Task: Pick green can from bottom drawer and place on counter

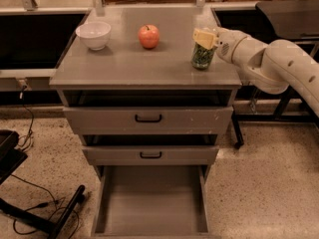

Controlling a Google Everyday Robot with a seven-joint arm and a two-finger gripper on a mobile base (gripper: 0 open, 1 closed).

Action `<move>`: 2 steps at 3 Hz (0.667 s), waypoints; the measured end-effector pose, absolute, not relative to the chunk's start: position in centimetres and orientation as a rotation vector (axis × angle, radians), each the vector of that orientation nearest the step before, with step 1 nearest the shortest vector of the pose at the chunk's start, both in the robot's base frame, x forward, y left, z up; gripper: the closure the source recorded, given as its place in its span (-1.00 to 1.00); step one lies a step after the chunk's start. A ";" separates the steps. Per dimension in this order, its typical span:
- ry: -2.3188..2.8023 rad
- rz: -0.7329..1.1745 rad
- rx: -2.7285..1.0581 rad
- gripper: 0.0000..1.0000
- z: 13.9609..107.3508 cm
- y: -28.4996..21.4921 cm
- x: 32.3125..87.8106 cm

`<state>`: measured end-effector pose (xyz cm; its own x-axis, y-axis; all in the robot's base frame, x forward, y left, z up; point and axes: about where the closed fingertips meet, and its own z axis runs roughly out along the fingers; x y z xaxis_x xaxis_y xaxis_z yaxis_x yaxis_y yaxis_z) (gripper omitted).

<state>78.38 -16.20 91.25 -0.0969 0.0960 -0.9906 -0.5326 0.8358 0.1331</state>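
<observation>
Green can [202,58] stands on counter [124,63], claw [205,39] at its top, apple [149,36] nearby.

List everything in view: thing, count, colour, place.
green can: one, green, upright on the counter's right side
apple: one, red-orange, counter's middle, towards the back
bowl: one, white, counter's back left
counter: one, grey, cabinet top
upper drawers: two, grey with black handles, under the counter
bottom drawer: one, grey, pulled open, lowest
cables: several, black, floor at left
arm: one, white, reaching in from the right
gripper: one, pale yellow, at the green can's top
</observation>
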 end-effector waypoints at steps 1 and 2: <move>1.589 0.545 -0.353 0.15 91.2 -16.2 78.4; 1.589 0.545 -0.354 -0.31 91.2 -16.2 78.4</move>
